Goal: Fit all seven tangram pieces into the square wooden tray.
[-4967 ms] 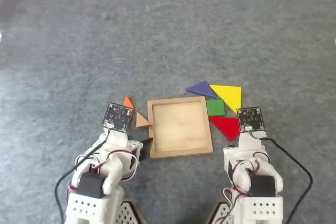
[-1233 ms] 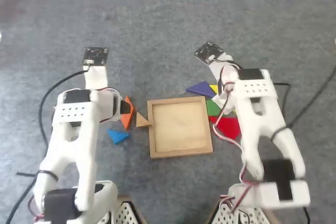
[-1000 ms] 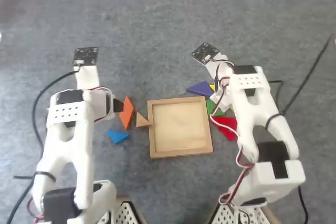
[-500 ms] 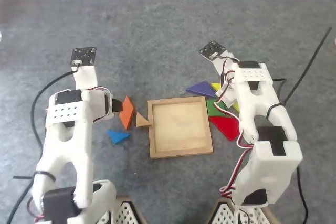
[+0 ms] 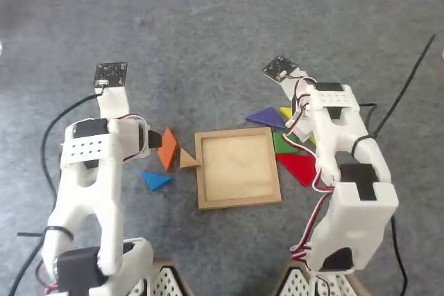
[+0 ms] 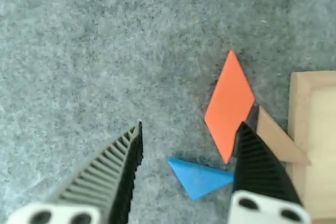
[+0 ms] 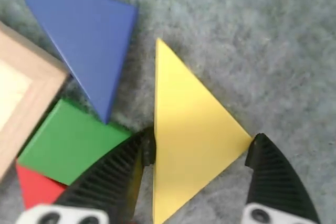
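The square wooden tray (image 5: 238, 202) lies mid-table with nothing in it. To its left are an orange parallelogram (image 5: 167, 148), a tan triangle (image 5: 188, 159) touching the rim, and a small blue triangle (image 5: 155, 180). My left gripper (image 6: 190, 129) hangs open above these; the orange piece (image 6: 230, 103) and blue triangle (image 6: 202, 174) show between its fingers. To the tray's right lie a dark blue triangle (image 5: 266, 117), a green square (image 5: 283, 141) and a red triangle (image 5: 300, 167). My right gripper (image 7: 203, 140) is open, straddling the yellow triangle (image 7: 184, 114).
Grey felt covers the table, with wide free room beyond the pieces. The tray's corner (image 7: 21, 82) is close to the dark blue triangle (image 7: 89, 30) and green square (image 7: 73, 142). Cables trail from both arms.
Both arms have unfolded from their folded pose at the near edge and now stretch over the pieces. In the last half second they barely moved. No piece has been picked up.
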